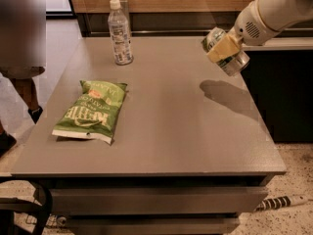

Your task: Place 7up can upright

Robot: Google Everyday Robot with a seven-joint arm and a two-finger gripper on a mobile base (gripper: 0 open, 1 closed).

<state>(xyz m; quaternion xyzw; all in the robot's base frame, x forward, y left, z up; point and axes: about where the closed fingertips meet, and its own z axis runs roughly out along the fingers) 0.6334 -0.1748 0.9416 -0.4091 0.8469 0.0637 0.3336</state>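
Note:
My gripper (pixel 224 49) is at the right side of the grey table (pixel 161 131), held well above its surface near the right edge. It is shut on the 7up can (pixel 234 62), a silver-and-green can that lies tilted in the grip, its shiny end pointing down and to the right. The yellowish fingers (pixel 222 47) wrap across the can's middle. The can's shadow falls on the table below it.
A clear plastic water bottle (pixel 120 32) with a white cap stands at the table's back left. A green chip bag (pixel 93 110) lies flat on the left half. A person (pixel 22 38) stands beside the table's left edge. A dark counter (pixel 288 82) runs along the right.

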